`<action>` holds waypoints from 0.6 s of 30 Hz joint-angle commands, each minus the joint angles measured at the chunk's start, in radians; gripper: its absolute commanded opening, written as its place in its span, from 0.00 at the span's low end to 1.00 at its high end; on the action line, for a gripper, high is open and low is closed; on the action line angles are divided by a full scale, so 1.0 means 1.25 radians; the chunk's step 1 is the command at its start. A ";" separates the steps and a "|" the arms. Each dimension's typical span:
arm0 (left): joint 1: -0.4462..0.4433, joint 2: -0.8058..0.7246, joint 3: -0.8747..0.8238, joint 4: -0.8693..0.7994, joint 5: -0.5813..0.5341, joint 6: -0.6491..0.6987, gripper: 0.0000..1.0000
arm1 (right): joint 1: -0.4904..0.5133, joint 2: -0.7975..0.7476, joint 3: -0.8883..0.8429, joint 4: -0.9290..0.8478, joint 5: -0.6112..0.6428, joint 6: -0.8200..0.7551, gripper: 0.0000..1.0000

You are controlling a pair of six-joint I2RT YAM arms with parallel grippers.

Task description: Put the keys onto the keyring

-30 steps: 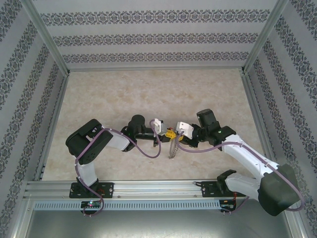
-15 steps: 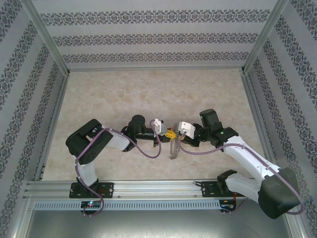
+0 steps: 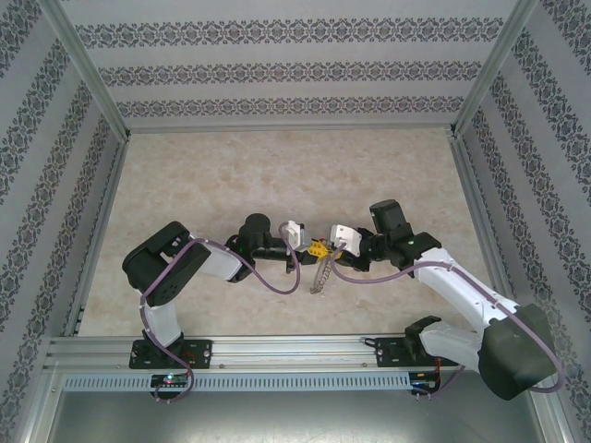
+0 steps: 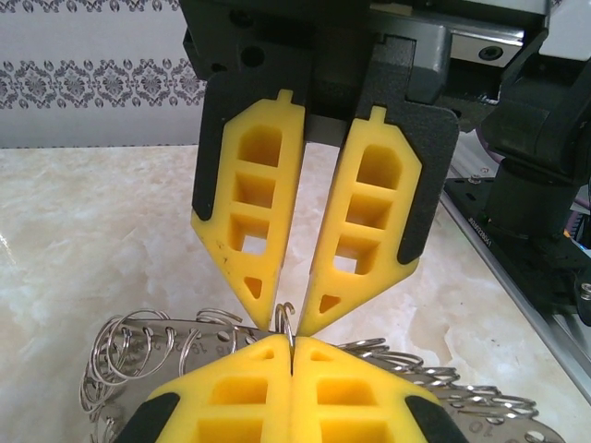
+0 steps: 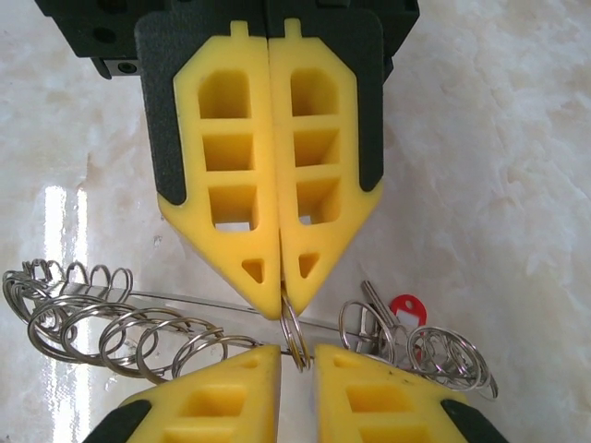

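The left arm (image 3: 175, 263) and right arm (image 3: 466, 295) have white links, bulky black joints, black bases (image 3: 171, 353) and looping purple cables (image 3: 282, 290). The fingers (image 4: 254, 212) are yellow, with square windows and a small triangle, on black plates (image 4: 209, 138).

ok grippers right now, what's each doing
left gripper: closed, pinching a small ring of the keyring
right gripper: closing on that same small ring

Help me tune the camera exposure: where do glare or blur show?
Right wrist: a white glare streak on the glossy marble table, beside the sharply focused silver metal keyring. Left wrist: the patterned grey wall looks soft. Top external: even light, no hard shadows.
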 commanded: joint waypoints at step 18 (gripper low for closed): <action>-0.004 -0.029 0.021 -0.155 -0.020 0.055 0.25 | 0.043 0.027 0.104 -0.148 0.040 -0.067 0.00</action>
